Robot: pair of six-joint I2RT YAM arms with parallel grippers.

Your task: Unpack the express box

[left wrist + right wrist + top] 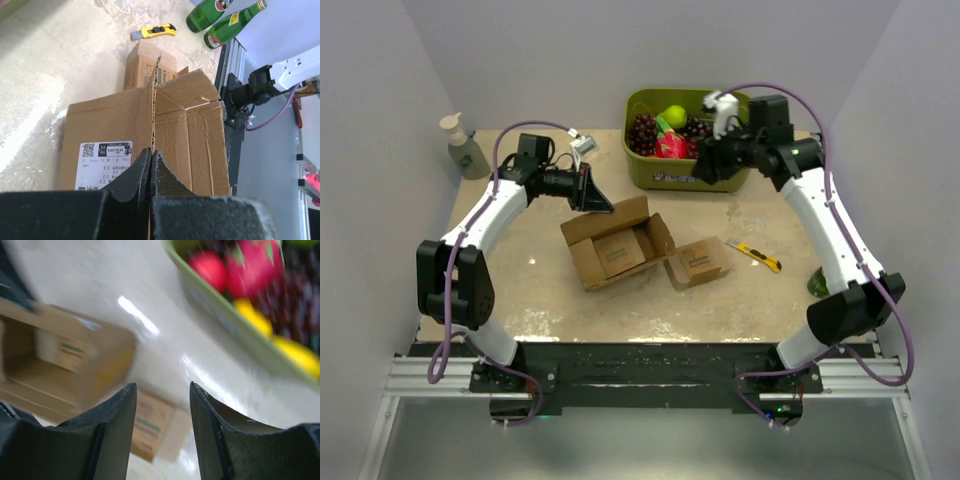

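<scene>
As left jaws pinch, express box [100,125] flap between

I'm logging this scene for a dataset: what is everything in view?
express box: one, brown, flaps open, table centre
small carton: one, brown, inside the express box
second small carton: one, brown, right of the box
utility knife: one, yellow, right of that carton
bin: one, green, fruit inside, far edge
pump bottle: one, pale green, far left corner
bottles: two, green, right edge
table: one, beige
left gripper: black, shut on an express box flap
right gripper: black, open, near the bin
</scene>
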